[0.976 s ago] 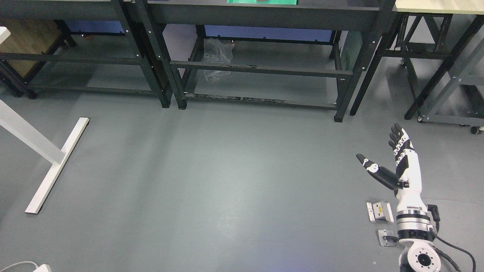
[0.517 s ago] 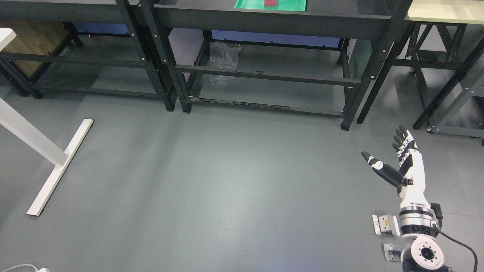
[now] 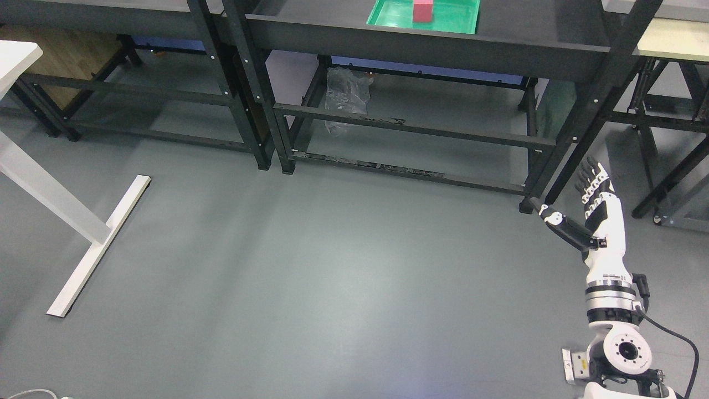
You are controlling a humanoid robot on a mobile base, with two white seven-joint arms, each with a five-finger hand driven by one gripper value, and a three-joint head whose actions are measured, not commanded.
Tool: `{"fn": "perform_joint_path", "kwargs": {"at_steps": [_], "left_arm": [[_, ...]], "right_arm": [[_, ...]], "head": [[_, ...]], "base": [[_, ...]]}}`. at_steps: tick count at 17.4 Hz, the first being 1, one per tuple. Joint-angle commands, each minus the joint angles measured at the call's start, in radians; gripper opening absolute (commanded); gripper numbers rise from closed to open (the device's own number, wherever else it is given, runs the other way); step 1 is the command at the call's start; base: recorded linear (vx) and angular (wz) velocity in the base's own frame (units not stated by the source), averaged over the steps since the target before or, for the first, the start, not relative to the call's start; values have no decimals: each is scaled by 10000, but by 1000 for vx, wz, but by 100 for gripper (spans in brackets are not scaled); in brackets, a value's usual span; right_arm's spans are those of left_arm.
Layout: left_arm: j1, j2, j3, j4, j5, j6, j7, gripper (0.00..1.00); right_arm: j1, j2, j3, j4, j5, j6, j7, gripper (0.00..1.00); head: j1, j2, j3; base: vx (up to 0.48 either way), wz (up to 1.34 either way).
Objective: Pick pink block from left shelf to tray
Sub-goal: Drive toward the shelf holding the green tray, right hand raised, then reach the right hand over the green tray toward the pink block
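A wide stretch of grey floor [image 3: 332,277] is seen from the head camera, bordered at the top by a run of dark metal shelving [image 3: 421,50], with the foot of a white table frame [image 3: 94,244] at the left. On the shelf's upper deck a green tray [image 3: 424,19] is set, and the pink block [image 3: 422,11] is seen standing upright inside it, near the tray's middle; no second pink block can be found on the shelf section further left. A crumpled clear plastic bag [image 3: 346,100] is lodged behind the lower rails. At the lower right the right hand [image 3: 587,216] is raised over the floor, well short of the shelf, its fingers spread and the thumb held wide, nothing gripped; the left arm is not shown. The step in hand is judged to be the approach: the base should be brought square to the shelf before any reach is tried, and the dark upright [image 3: 595,105] beside the hand should be cleared.
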Motion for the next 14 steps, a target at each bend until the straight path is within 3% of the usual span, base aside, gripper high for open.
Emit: {"fn": "perform_joint_path", "kwargs": {"at_steps": [1,2,3,5,6,7,11,14], "left_arm": [[-323,175,0,-175,0,-8,0,100],[-323,175,0,-175,0,-8,0,100],[-323,175,0,-175,-15,-8,0,100],[-323,175,0,-175,-15,-8,0,100],[-323,175,0,-175,0,-8,0,100],[-323,175,0,-175,-15,-8,0,100],[-323,175,0,-175,-15,-8,0,100],[-323,175,0,-175,0,-8,0,100]], "right_arm": [[10,-175,203,86,97,-180,-318,100],[-96,-175,203,71,722,-180,-654,100],[-234,-175,203,71,2565,-150,-1249,99],[-556,-175,507,86,8976,429,-2416,99],[-664,-175,1102,86,12352,1254,-2482,99],[-710,-175,1654,86,14436,2052,-2437,100],[-635,-175,1813,-51,12392,2061,-2634,100],[-726,-260,1646,-37,12599,1707,-2682,100]], "head": [[0,0,0],[0,0,0],[0,0,0],[0,0,0],[0,0,0],[0,0,0],[0,0,0],[0,0,0]], "base": [[181,136],[193,128],[193,128],[164,88],[211,14],[211,14],[217,-212],[213,-187]]}}
